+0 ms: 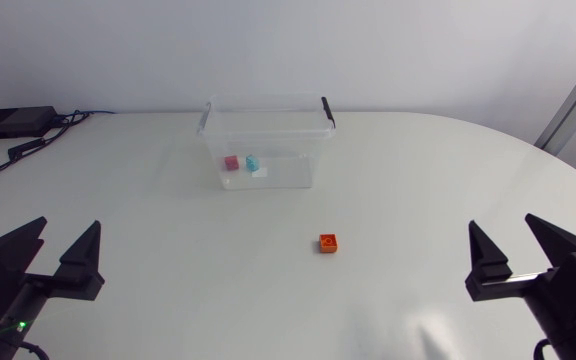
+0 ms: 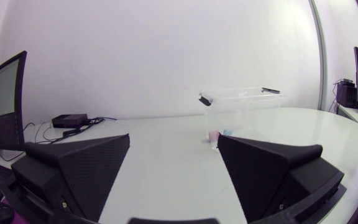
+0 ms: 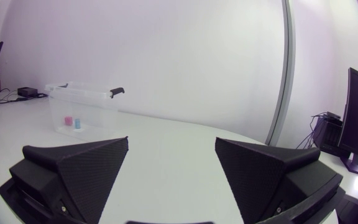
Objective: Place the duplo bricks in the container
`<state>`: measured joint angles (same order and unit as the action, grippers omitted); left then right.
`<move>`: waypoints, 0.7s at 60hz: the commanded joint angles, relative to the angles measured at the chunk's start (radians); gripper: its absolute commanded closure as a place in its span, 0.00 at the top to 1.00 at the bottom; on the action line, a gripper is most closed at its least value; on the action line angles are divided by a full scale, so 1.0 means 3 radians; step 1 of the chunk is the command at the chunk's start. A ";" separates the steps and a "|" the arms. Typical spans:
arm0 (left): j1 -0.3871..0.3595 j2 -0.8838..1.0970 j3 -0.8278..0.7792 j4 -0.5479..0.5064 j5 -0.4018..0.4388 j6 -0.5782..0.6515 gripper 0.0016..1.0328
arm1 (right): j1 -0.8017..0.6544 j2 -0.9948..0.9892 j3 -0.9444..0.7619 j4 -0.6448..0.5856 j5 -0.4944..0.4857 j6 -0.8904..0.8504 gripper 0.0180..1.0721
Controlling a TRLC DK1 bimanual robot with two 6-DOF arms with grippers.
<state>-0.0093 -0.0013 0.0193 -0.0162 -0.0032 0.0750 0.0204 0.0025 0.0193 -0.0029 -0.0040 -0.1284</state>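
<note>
Two bricks are already in the box and one is not, so the job looks partly done. The clear plastic container with black clips [image 1: 286, 150] stands at the far side of the white tabletop [image 1: 168, 270]. Inside it, on the bottom, a small pink duplo brick [image 1: 231, 162] and a small light blue duplo brick [image 1: 252, 161] sit just beside each other. A small orange duplo brick [image 1: 328, 243] lies alone on the tabletop, in front of the container and well apart from it.

The left hand [image 1: 68, 222] rests near the front edge, fingers spread wide with nothing in them. The right hand [image 1: 501, 221] rests on the other side, also spread wide and holding nothing. Neither hand is near a brick.

I think the step now is to fetch the orange brick. It lies closer to the right hand, so that arm seems the better one to go. It would need to come down over the brick, close on two sides of it, lift it above the container's rim and let go inside.

The tabletop is smooth and a bit shiny, with a round far edge. A flat black box with cables [image 1: 13, 122] sits at its far left corner.
</note>
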 commanded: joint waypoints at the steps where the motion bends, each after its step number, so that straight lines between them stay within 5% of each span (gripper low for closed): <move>1: 0.0021 -0.0036 -0.0059 0.0028 0.0026 -0.0030 0.96 | -0.0078 -0.0029 -0.0054 -0.0026 -0.0022 -0.0058 0.96; 22: 0.0021 -0.0036 -0.0059 0.0028 0.0026 -0.0030 0.96 | 0.0044 0.0186 0.0718 -0.0691 -0.0017 0.0116 0.96; 42: 0.0021 -0.0036 -0.0059 0.0028 0.0026 -0.0030 0.96 | 0.0367 0.1848 0.2053 -0.1535 0.0024 0.0791 0.96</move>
<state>-0.0093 -0.0013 0.0193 -0.0162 -0.0032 0.0750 0.0963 0.4347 0.5434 -0.4061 -0.0032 0.0166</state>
